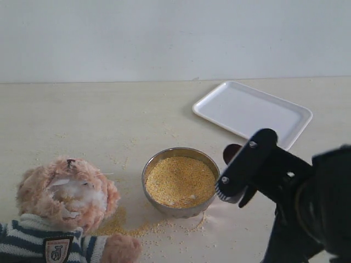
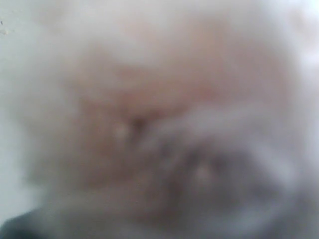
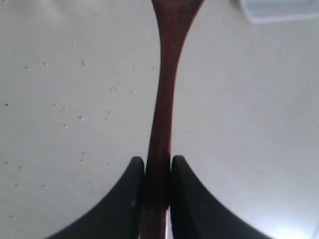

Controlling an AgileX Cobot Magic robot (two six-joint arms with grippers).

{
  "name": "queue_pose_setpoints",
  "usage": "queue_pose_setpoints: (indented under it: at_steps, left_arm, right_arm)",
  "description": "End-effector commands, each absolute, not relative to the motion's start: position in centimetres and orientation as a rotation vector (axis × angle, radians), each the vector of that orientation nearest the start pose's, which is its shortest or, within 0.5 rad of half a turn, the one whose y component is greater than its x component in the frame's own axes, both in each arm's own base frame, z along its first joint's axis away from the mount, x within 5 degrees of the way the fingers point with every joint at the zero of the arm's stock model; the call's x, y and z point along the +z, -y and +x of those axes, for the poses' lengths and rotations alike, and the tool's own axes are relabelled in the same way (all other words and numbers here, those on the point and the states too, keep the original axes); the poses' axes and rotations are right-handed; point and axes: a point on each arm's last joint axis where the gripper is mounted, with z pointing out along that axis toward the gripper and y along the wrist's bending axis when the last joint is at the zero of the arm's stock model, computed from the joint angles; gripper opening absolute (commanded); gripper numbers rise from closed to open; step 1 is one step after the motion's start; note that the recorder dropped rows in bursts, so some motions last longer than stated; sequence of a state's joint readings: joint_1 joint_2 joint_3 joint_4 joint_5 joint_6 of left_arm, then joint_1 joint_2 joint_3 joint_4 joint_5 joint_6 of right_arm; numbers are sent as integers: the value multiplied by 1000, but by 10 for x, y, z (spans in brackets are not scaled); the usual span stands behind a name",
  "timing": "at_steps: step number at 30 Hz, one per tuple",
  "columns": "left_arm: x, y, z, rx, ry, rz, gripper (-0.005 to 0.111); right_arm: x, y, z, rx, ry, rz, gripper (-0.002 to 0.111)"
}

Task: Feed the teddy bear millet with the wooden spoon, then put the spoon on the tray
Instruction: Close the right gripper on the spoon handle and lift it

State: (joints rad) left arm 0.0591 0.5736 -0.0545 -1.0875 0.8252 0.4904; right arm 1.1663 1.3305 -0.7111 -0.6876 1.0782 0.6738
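The teddy bear (image 1: 66, 197) sits at the front left, its white muzzle turned up. Yellow millet (image 1: 180, 181) fills the steel bowl (image 1: 175, 210) in the middle. Right of the bowl, my right gripper (image 1: 237, 175) is shut on the thin handle of the wooden spoon (image 1: 231, 152). The right wrist view shows the two black fingers of the right gripper (image 3: 157, 162) pressed against the spoon's handle (image 3: 164, 99), with the round bowl pointing away. The white tray (image 1: 252, 112) lies behind, bare. Blurred fur of the teddy bear (image 2: 149, 124) fills the left wrist view and hides that gripper's jaws.
Spilled millet (image 1: 129, 227) lies on the table between the bear and the bowl, with loose grains scattered around. A corner of the tray (image 3: 279, 10) shows beyond the spoon in the right wrist view. The right arm's dark body fills the front right corner.
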Motion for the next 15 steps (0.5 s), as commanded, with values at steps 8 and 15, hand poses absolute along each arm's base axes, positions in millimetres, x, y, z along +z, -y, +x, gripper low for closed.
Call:
queue_pose_setpoints:
  at_steps: [8, 15]
  left_arm:
    - [171, 56, 67, -1049, -2400, -280, 5]
    - [171, 56, 67, -1049, -2400, -280, 5]
  right_arm:
    - [236, -215, 161, -951, -2055, -1621, 3]
    - [209, -233, 174, -1123, -1939, -1734, 3]
